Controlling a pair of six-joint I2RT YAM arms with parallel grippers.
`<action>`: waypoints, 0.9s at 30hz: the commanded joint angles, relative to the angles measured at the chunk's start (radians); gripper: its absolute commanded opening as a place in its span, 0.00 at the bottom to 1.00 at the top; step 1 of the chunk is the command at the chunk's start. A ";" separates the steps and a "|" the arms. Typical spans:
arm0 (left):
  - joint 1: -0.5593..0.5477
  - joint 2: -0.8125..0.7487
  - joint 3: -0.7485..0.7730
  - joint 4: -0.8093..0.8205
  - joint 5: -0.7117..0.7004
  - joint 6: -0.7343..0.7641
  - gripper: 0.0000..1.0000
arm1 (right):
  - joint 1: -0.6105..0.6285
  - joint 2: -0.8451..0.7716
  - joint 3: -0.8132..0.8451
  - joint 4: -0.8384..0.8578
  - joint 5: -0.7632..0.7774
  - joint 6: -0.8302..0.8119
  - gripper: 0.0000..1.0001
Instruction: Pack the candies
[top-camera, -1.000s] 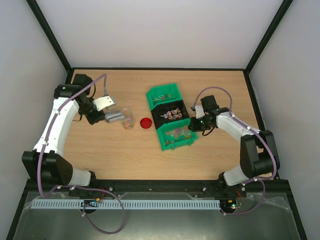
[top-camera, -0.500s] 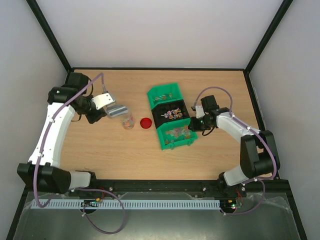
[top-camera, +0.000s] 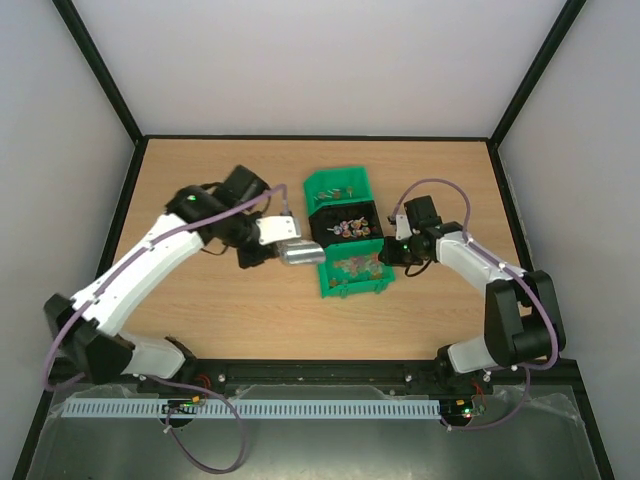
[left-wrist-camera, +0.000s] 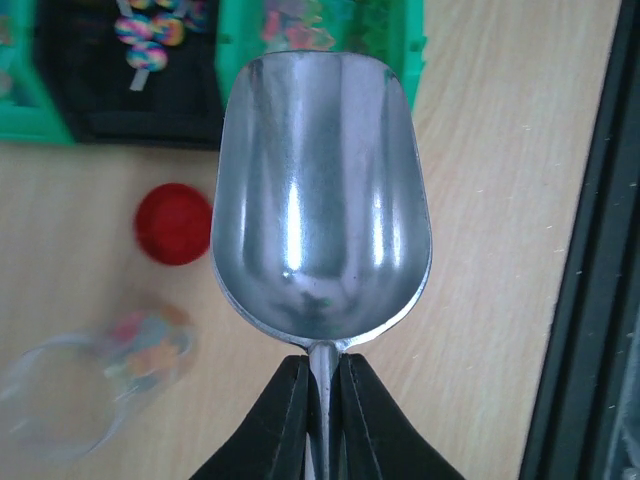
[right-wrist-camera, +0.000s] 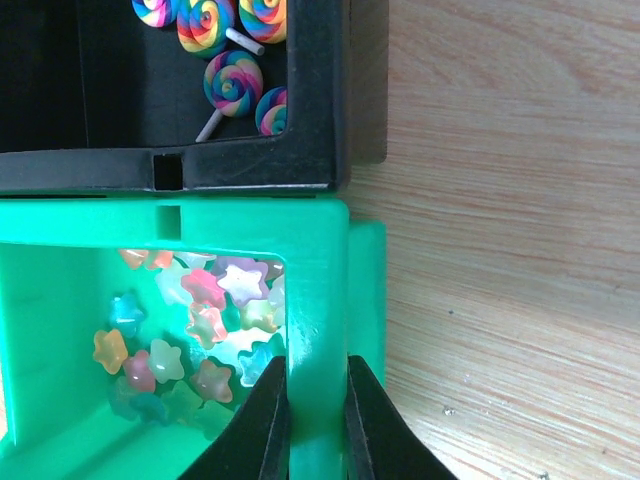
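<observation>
Top external view takes in a booth of pale grey walls (top-camera: 320, 60) with black frame bars at the corners, closed around a light wooden table (top-camera: 200, 310) with visible grain. The white left arm (top-camera: 150, 265) reaches across the table toward its middle, and the white right arm (top-camera: 480, 265) bends in from the other side.

Three open plastic bins stand in a touching row near the centre: a far green bin (top-camera: 335, 185), a black middle bin (top-camera: 345, 215) and a near green bin (top-camera: 352, 285).

The left gripper (left-wrist-camera: 318, 385) is pinched tight on the thin handle of a silver metal scoop (left-wrist-camera: 320, 200), whose empty bowl points at the bins. The right gripper (right-wrist-camera: 317, 410) is clamped on the near green bin's side wall, one finger inside and one outside.

A clear round jar (left-wrist-camera: 60, 410), blurred, stands on the table near a red round lid (left-wrist-camera: 172, 222) and holds a few coloured pieces. Swirled lollipops (right-wrist-camera: 232, 80) lie in the black bin. The small pastel star-shaped candies (right-wrist-camera: 200, 330) are piled in the near green bin.
</observation>
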 joint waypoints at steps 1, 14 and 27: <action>-0.124 0.105 0.009 -0.016 -0.050 -0.188 0.02 | -0.005 -0.053 -0.027 0.027 -0.036 0.062 0.01; -0.235 0.365 0.128 -0.044 -0.173 -0.316 0.02 | 0.021 -0.097 -0.068 0.062 0.037 0.147 0.01; -0.280 0.561 0.255 -0.074 -0.200 -0.367 0.02 | 0.055 -0.108 -0.064 0.065 0.122 0.179 0.01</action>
